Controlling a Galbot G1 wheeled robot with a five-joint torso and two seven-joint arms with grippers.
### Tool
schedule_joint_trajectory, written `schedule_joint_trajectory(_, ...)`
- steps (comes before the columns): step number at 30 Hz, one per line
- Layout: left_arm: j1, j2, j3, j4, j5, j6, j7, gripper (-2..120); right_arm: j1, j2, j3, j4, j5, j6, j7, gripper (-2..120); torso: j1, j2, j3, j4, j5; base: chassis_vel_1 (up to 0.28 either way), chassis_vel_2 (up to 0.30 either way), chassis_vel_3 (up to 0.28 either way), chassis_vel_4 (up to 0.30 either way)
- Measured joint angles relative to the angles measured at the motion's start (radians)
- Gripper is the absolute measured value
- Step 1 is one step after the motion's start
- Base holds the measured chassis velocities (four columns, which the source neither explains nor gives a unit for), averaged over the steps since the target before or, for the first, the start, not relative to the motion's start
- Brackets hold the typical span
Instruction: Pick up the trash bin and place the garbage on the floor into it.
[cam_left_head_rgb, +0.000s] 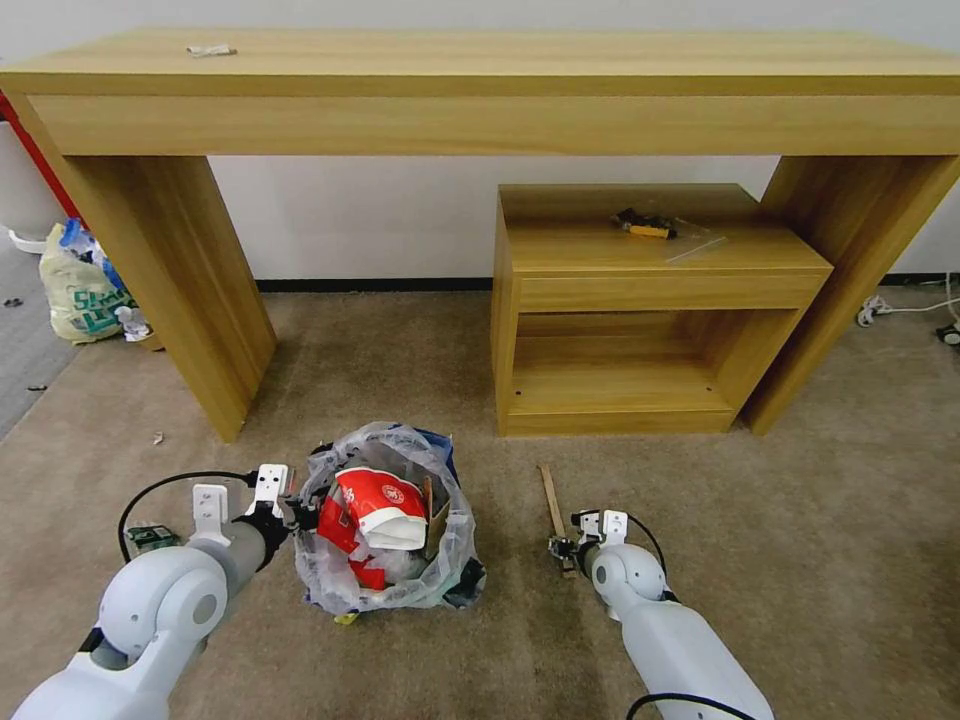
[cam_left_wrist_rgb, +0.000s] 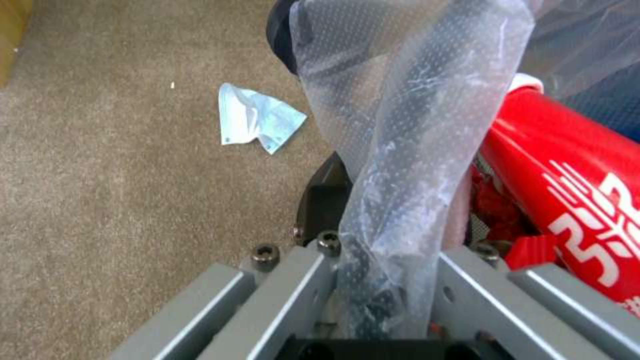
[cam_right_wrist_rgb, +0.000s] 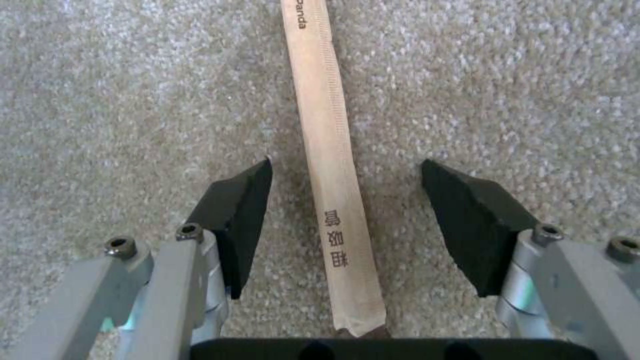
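The trash bin, lined with a crinkly clear bag, stands on the beige carpet floor in front of the desk. It holds red wrappers, a white piece and brown cardboard. My left gripper is shut on the bin's bag at its left side. In the left wrist view the bag runs up between the fingers of that gripper. My right gripper is open, low over the carpet, its pads on either side of a paper-wrapped straw without touching it. The straw lies right of the bin.
A pale blue crumpled tissue lies on the carpet beside the bin. Behind stand the wooden desk and a low open cabinet. A yellowish printed bag sits far left, cables far right. A small scrap lies near the desk leg.
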Motion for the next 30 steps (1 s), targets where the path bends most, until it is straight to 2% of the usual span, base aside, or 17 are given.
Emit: schedule_joint_trajectory(30, 0.000, 0.000, -0.001, 0.000, 0.000, 0.000, 0.000, 0, -0.001, 0.000, 0.000, 0.000, 0.000, 0.000, 0.000, 60, 0.000, 0.000, 0.000, 0.0001, 0.0002, 0.000, 0.000, 0.000, 0.000)
